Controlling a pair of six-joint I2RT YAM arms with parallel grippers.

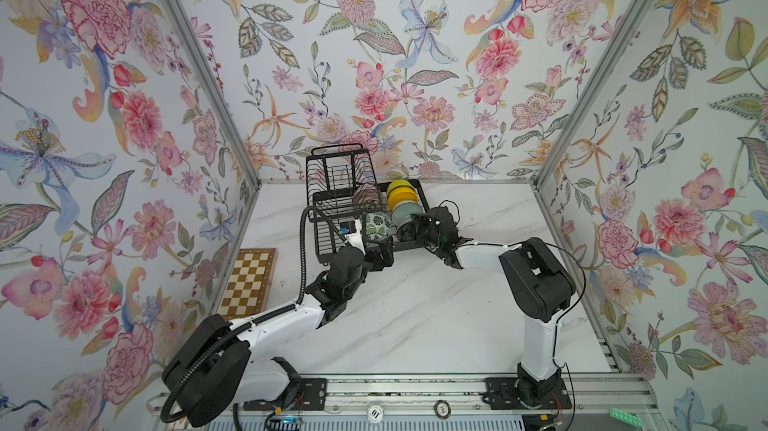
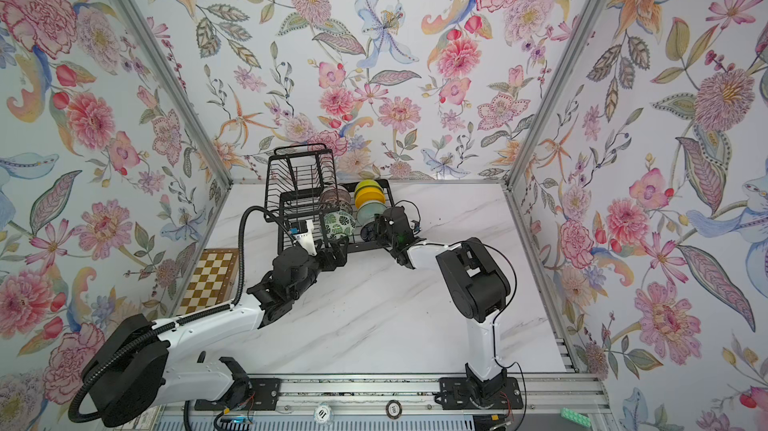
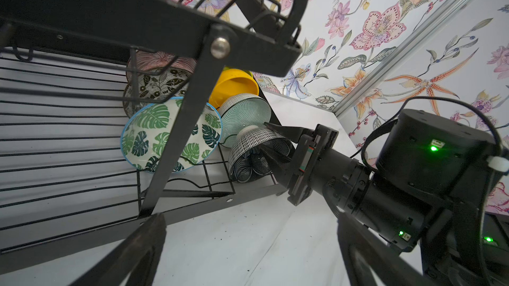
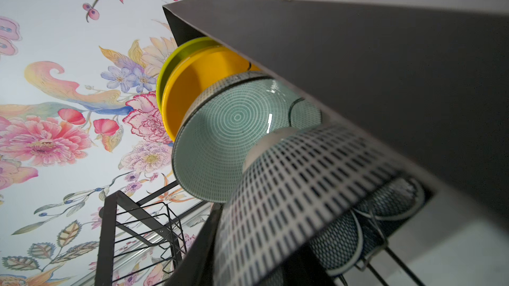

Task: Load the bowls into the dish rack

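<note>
White marble bench (image 1: pixel 415 316). Near its far edge, the black wire dish rack (image 1: pixel 332 167), upper basket bare. At the bench's left edge, a chessboard (image 1: pixel 249 279), well out of the way. On edge in the rack's lower tray, all seven bowls (image 1: pixel 399 196): loading judged nearly done. Right gripper (image 3: pixel 271 144) parted astride the dark blue bowl (image 3: pixel 245 166) rim, no firm pinch apparent. Left gripper (image 3: pixel 249 215) spread wide, empty, by the rack's front leg.
</note>
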